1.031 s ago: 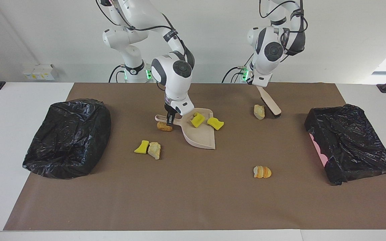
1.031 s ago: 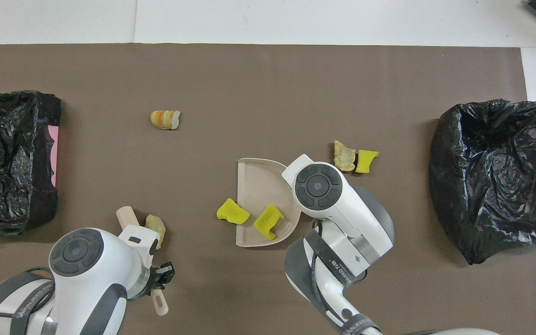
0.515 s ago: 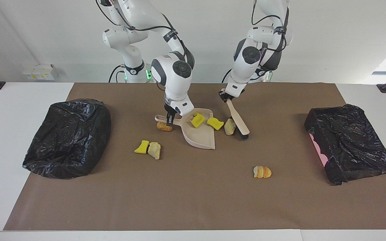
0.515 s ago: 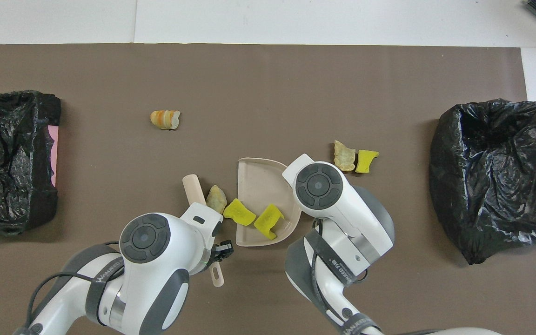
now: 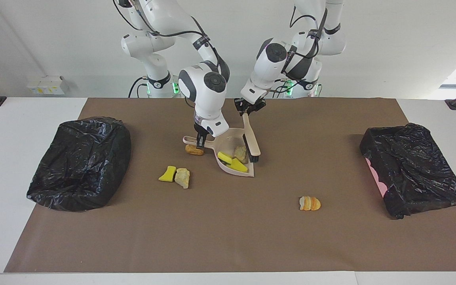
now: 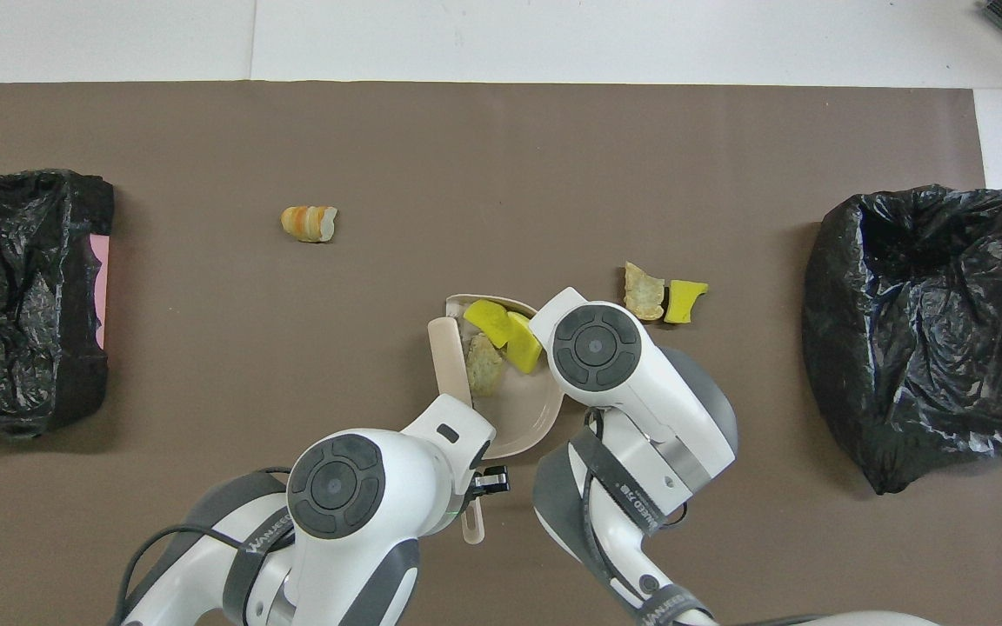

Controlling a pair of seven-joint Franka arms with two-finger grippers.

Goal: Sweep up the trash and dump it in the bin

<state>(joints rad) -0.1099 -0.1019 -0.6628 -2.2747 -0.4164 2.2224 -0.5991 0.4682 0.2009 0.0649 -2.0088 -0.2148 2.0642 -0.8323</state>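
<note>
- Bin (image 5: 79, 162), black bag, sits near the mat's (image 5: 228, 237) edge at the right arm's end of the table, mouth open.
- Loose trash first: a yellow bit (image 5: 168, 174) and a pale chunk (image 5: 182, 177) lie touching on the mat, between that bin and the dustpan (image 5: 231, 139), and closer to the dustpan.
- Brown lump (image 5: 193, 149) lies right against the dustpan's handle, on the side away from the robots.
- Right gripper (image 5: 200, 145) is low at the mat's middle, jaws clamped on the dustpan handle, and the pan lies flat on the mat.
- In the pan: two yellow bits (image 5: 225, 157) (image 5: 238, 166) and a second pale chunk (image 5: 240, 152), bunched at the end farthest from the robots.
- Brush (image 5: 252, 138) slants down, its bristles on the mat at the pan's open side, just beside that chunk.
- Left gripper (image 5: 247, 112) is over the pan's edge nearest the robots, jaws together on the brush handle.
- Striped piece (image 5: 310, 203) lies alone, well apart from the pan, toward the mat's edge farthest from the robots.
- Second bin (image 5: 414, 170) sits at the mat's edge at the left arm's end, with a pink wall showing under its black bag.
</note>
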